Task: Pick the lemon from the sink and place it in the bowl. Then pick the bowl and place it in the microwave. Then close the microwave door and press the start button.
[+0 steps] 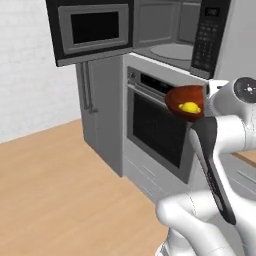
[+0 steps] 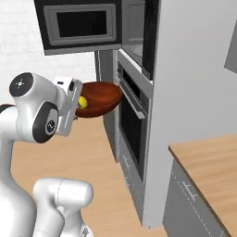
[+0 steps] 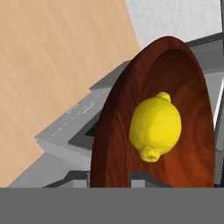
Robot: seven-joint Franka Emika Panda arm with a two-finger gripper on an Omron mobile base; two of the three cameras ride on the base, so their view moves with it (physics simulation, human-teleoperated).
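One obstacle: oven (image 1: 157, 127) front just beyond bowl (image 2: 99, 98), microwave door (image 1: 92, 30) swung open above.
Claw: gripper (image 3: 109, 177) narrowly clamped on bowl rim, lemon (image 3: 155, 127) inside.

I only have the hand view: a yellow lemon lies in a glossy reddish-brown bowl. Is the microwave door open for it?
Observer: Yes. The black microwave door with the grey-framed window stands swung wide to the left, and the round grey turntable is exposed.
Operator: Is the bowl level with that opening?
Observer: No. The wide glossy reddish-brown bowl hangs lower, in front of the black control strip of the grey oven.
Operator: Where is it gripped?
Observer: The gripper pinches the rim on the side away from the oven.
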